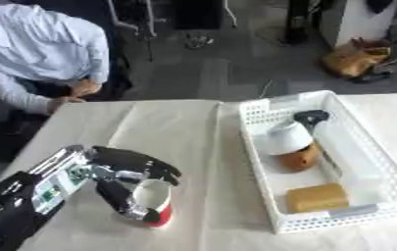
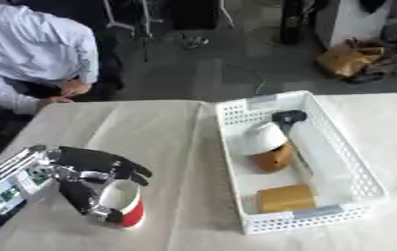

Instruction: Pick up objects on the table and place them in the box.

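1. One red-and-white cup [image 1: 155, 202] sits on the table [image 1: 133, 127], right under the left hand [image 1: 124, 171], thumb on its near-left side and fingers draped over the rim on the far side, so the hand's curled round it.
2. Cup looks upright, base on the cloth; can't tell if it's lifted at all.
3. Off to the hand's right, well apart from it, one white perforated box [image 1: 261, 162].
4. Inside the box I count four things: a tan block [image 1: 317, 197] at the near end, a white bowl upside down on a brown rounded thing [image 1: 291, 147] in the middle, a small dark item [image 1: 310, 116] at the far end.
5. Only one hand shows.
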{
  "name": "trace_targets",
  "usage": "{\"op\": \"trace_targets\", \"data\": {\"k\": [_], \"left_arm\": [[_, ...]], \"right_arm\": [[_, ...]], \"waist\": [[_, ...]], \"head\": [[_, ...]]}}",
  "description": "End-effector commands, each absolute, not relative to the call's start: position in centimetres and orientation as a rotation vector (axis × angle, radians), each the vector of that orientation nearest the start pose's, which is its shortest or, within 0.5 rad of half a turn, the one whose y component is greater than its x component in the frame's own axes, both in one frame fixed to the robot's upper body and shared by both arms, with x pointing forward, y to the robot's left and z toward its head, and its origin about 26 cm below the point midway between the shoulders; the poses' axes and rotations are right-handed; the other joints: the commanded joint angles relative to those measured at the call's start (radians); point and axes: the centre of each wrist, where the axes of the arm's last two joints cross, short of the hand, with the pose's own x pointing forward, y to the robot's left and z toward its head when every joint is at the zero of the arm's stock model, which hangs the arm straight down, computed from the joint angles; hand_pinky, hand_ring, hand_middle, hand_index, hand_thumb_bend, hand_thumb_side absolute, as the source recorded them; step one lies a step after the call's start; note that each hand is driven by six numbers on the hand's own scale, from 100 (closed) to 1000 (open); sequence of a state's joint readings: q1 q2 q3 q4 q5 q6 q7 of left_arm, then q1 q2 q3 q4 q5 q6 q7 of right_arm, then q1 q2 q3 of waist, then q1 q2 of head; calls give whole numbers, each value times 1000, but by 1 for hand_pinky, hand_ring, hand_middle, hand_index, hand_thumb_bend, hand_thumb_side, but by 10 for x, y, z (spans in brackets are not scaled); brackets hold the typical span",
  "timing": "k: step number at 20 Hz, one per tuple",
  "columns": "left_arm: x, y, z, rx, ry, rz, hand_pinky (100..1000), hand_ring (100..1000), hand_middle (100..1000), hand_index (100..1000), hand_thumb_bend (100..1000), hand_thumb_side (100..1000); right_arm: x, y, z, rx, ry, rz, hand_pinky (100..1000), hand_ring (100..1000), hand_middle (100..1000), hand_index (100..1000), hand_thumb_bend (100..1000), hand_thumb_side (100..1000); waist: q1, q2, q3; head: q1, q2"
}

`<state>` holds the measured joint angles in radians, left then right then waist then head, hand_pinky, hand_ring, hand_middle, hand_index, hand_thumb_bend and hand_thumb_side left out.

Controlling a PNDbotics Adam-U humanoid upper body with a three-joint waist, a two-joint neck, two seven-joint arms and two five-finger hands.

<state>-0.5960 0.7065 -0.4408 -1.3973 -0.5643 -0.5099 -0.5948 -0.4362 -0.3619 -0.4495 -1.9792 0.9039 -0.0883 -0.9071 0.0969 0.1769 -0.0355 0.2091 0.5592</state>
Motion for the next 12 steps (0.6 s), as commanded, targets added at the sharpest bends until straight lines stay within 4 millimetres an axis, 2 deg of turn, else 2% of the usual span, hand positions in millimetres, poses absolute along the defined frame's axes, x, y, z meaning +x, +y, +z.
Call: {"op": "trace_targets", "data": {"k": [1, 12], "left_arm": [[394, 301, 161, 258, -1115, -2605, 1000, 1000, 1000, 1000, 587, 987], [399, 308, 149, 260, -1034, -2621, 1000, 1000, 1000, 1000, 584, 1000]], "right_arm": [[283, -362, 278, 1921, 2273, 563, 698, 795, 673, 632, 100, 957], [283, -363, 279, 1915, 2275, 574, 698, 795, 673, 632, 100, 954]], "waist": [[-5, -11, 1], [-6, -7, -3]], "head": [[4, -10], [9, -12]]}}
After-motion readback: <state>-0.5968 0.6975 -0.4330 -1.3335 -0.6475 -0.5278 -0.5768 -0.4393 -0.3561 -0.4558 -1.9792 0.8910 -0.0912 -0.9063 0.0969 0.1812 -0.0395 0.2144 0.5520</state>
